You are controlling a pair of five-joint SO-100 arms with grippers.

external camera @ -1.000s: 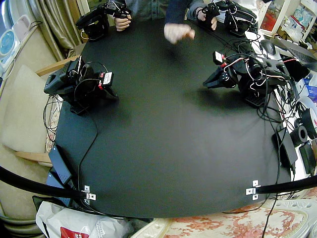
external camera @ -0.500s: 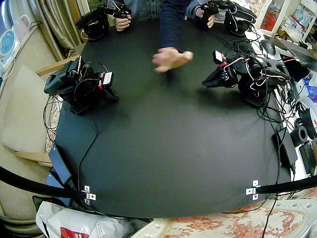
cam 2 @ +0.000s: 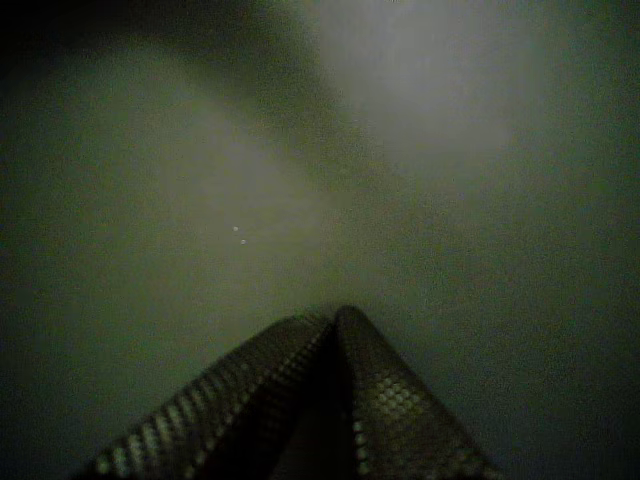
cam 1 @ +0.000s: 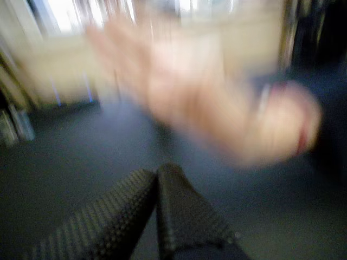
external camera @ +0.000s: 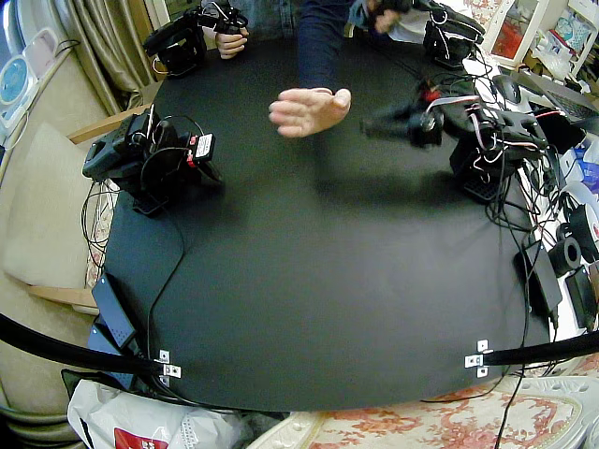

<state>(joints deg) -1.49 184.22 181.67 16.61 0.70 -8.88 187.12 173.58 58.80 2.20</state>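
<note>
A person's hand [external camera: 307,110] hangs flat above the black surface [external camera: 309,281] in the upper middle of the fixed view. Its fingers stretch towards the left of the frame, and its dark sleeve [external camera: 316,47] runs up to the top edge.

Just to the right of it in that picture, your left end effector [external camera: 376,122] points at the hand but stays apart from it, smeared by blur. In a wrist view the hand [cam 1: 217,108] fills the upper centre, also blurred. Below it the left end effector [cam 1: 157,172] has its two textured jaws pressed together with nothing between them. The left arm [external camera: 487,140] stands at the right edge among cables.

At the left of the fixed view your right arm [external camera: 140,154] sits folded low. The right end effector [external camera: 213,178] is down near the surface, well apart from the hand. In a wrist view the right end effector [cam 2: 333,315] is likewise closed and empty over bare dark surface.
</note>
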